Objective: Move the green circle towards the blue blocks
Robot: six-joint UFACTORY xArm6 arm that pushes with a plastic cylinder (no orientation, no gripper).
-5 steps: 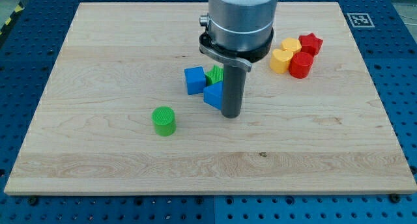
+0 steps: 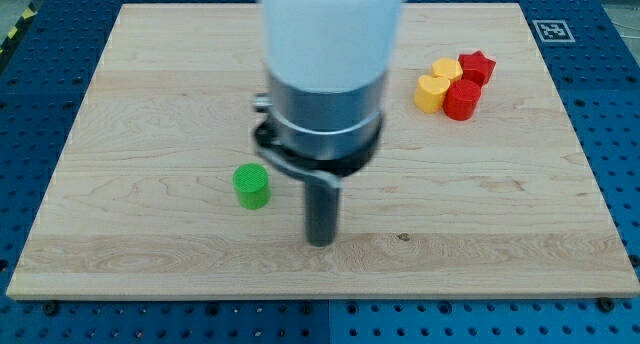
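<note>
Green cylinder block (image 2: pixel 251 185): on my wooden board (image 2: pixel 150 84), left of centre.
My tip (image 2: pixel 320 242): just right, slightly nearer, apart.
Gripper: none, plain rod.
Blue blocks: hidden behind my arm.

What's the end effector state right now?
No gripper, only a straight dark rod: my tip sits on the wooden board, holding nothing, to the view's right of and slightly below the green round block, not touching it.
</note>
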